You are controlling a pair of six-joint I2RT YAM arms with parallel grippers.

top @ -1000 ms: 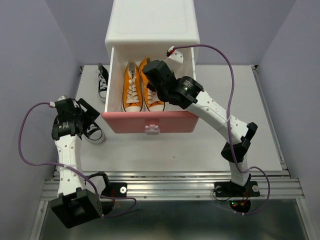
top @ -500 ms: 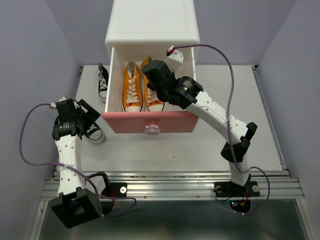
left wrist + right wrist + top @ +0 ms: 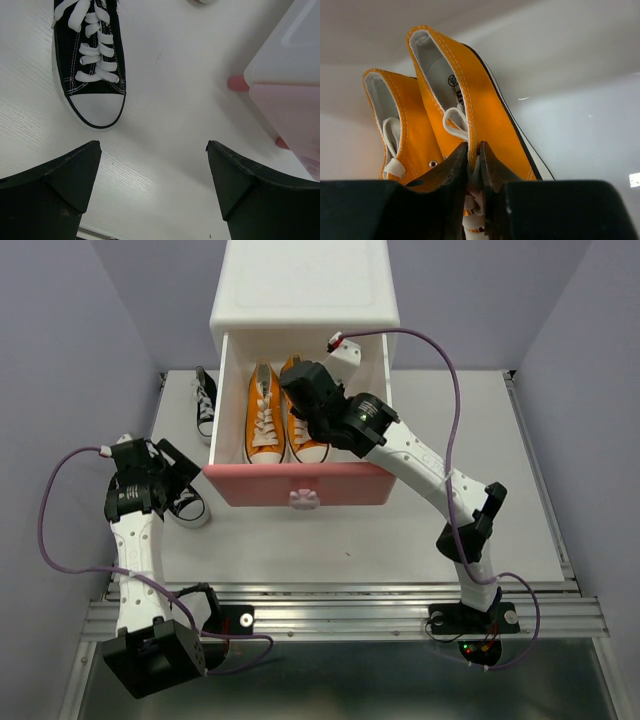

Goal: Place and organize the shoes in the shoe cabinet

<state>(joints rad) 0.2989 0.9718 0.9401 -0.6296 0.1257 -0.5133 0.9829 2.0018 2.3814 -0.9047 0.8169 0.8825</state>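
Top view, arms.
- Left arm (image 3: pixel 135 540): white moulded links with rows of small dark holes, and black joint housings.
- Left base (image 3: pixel 150 655), at 7 o'clock in the frame: a black boxy block.
- Left cable (image 3: pixel 45 530): purple, running in a loop between the wrist end and the base.
- Right arm (image 3: pixel 430 475): the same white links, with black cylindrical joints.
- Right cable (image 3: pixel 450 380): purple, starting from a white plug (image 3: pixel 340 342) at 12 o'clock of the wrist.
- Right base (image 3: pixel 470 620), at 5 o'clock in the frame: a dark plate with small red and green lights.

Wrist views, grippers.
- Left gripper (image 3: pixel 152 150): fingers (image 3: pixel 55 185) are matte black, wedge-shaped and bevelled.
- Right gripper (image 3: pixel 474 147): fingers (image 3: pixel 450 172) are black and taper to thin edges.
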